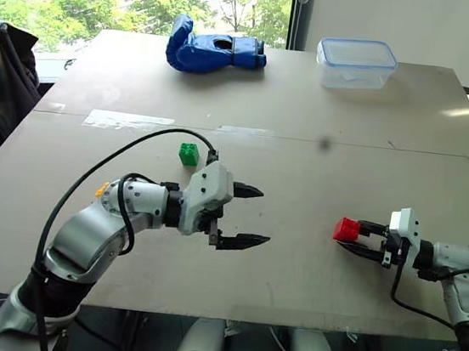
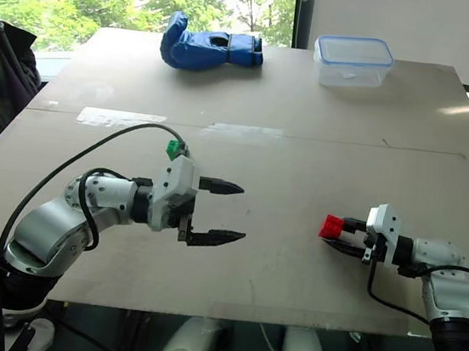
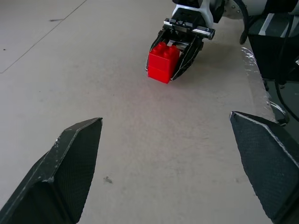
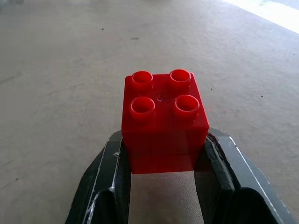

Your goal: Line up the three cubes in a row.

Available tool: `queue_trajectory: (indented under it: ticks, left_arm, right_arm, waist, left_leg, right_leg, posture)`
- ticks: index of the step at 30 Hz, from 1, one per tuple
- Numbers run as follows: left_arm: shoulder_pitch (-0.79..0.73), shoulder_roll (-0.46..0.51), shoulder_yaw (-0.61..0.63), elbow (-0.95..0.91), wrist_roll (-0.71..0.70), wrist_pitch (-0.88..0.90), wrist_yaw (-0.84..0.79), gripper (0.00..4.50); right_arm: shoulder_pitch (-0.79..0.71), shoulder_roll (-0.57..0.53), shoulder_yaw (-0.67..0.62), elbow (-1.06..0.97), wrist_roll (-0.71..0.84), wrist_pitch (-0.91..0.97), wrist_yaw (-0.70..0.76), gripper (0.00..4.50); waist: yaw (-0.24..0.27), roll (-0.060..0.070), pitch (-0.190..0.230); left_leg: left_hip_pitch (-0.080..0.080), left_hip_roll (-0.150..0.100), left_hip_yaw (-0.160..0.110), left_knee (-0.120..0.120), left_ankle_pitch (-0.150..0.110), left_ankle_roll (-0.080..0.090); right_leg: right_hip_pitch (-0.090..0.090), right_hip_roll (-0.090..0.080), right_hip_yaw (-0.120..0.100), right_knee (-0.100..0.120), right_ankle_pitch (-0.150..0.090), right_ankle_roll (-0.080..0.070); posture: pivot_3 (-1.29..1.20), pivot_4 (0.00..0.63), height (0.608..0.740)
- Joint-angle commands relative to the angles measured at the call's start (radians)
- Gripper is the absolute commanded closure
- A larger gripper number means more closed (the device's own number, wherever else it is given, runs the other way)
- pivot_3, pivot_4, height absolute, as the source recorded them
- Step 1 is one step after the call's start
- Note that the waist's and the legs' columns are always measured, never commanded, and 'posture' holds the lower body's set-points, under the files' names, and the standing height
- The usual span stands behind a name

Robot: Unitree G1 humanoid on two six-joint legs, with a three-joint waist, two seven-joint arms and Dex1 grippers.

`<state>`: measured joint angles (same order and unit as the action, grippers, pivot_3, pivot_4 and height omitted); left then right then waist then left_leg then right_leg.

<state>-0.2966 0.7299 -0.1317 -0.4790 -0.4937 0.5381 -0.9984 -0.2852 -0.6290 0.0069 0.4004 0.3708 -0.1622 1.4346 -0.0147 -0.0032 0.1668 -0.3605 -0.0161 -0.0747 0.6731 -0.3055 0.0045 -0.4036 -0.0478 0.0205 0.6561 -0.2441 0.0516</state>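
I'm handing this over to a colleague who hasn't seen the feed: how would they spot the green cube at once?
Start from the big grey table and find the left gripper, hanging with its black fingers spread wide. The green cube sits on the table just behind that arm's white wrist, toward the blue glove. It is small, studded and lies free, whereas the red cube is clamped in the right gripper.

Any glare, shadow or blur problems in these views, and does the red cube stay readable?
Left eye view: window glare whitens a patch of the table; the red cube reads clearly. Left wrist view: its own fingers are soft, the cube sharp. Right wrist view: studs crisp, bright glare at the far corner.
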Motion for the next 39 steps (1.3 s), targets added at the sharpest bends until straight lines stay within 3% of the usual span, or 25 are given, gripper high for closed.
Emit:
queue_trajectory:
  ticks: [1, 9, 18, 27, 28, 29, 33, 39]
  left_arm:
    - [-0.029, 0.006, 0.004, -0.011, 0.007, -0.017, -0.009, 0.0]
    - [-0.016, 0.004, 0.015, -0.037, 0.019, -0.015, 0.015, 0.0]
    - [0.032, 0.006, 0.017, -0.068, 0.019, -0.018, 0.027, 0.0]
    - [0.045, 0.005, 0.017, -0.077, 0.017, -0.019, 0.033, 0.0]
    - [0.046, 0.005, 0.016, -0.077, 0.018, -0.019, 0.034, 0.0]
    - [0.047, 0.005, 0.015, -0.077, 0.018, -0.02, 0.034, 0.0]
    - [0.047, 0.003, 0.012, -0.076, 0.019, -0.022, 0.033, 0.0]
    - [0.053, 0.003, 0.012, -0.07, 0.022, -0.028, 0.031, 0.0]
  right_arm:
    - [-0.103, 0.012, 0.04, 0.147, -0.004, -0.052, 0.15, 2.92]
    - [-0.277, 0.012, 0.175, 0.412, -0.035, -0.212, 0.18, 2.92]
    - [-0.371, -0.036, 0.315, 0.562, -0.012, -0.36, 0.18, 2.92]
    - [-0.403, -0.054, 0.361, 0.609, 0.038, -0.315, 0.18, 2.92]
    - [-0.404, -0.057, 0.364, 0.609, 0.041, -0.313, 0.18, 2.1]
    - [-0.404, -0.057, 0.364, 0.608, 0.046, -0.311, 0.18, 1.85]
    - [-0.409, -0.045, 0.336, 0.626, 0.039, -0.363, 0.18, 0.06]
    - [-0.416, -0.047, 0.319, 0.632, 0.024, -0.363, 0.18, 0.02]
  waist:
    - [-0.001, 0.0, 0.001]
    - [-0.005, -0.001, 0.001]
    - [-0.015, -0.001, 0.001]
    - [-0.014, -0.002, 0.001]
    - [-0.014, -0.002, 0.001]
    - [-0.013, -0.002, 0.001]
    - [-0.015, -0.002, 0.001]
    - [-0.015, -0.002, 0.001]
  left_leg:
    - [0.0, 0.0, 0.0, 0.0, 0.0, 0.0]
    - [0.0, 0.0, 0.001, 0.0, 0.0, -0.001]
    - [0.001, 0.0, 0.002, 0.003, 0.0, 0.0]
    - [0.001, 0.0, 0.001, 0.004, 0.0, 0.0]
    - [0.001, 0.0, 0.001, 0.004, 0.0, 0.0]
    - [0.001, 0.0, 0.001, 0.004, 0.0, 0.0]
    - [0.002, 0.0, 0.001, 0.004, 0.0, 0.0]
    - [0.002, 0.0, 0.001, 0.004, -0.001, 0.003]
  right_leg:
    - [0.0, 0.0, 0.0, 0.0, 0.0, 0.0]
    - [-0.001, -0.001, 0.001, 0.001, 0.0, 0.0]
    - [0.0, -0.001, 0.002, 0.003, 0.001, -0.001]
    - [0.001, -0.002, 0.001, 0.003, 0.001, -0.001]
    - [0.001, -0.002, 0.001, 0.003, 0.001, -0.001]
    - [0.001, -0.002, 0.001, 0.003, 0.001, -0.001]
    - [0.001, -0.002, 0.001, 0.003, 0.001, -0.001]
    - [0.001, -0.002, 0.001, 0.003, 0.001, -0.001]
  posture:
    - [0.0, 0.15, 0.74]
    - [0.0, 0.15, 0.74]
    - [0.0, 0.15, 0.74]
    - [0.0, 0.15, 0.74]
    - [0.0, 0.15, 0.74]
    - [0.0, 0.15, 0.74]
    - [0.0, 0.15, 0.74]
    - [0.0, 0.15, 0.74]
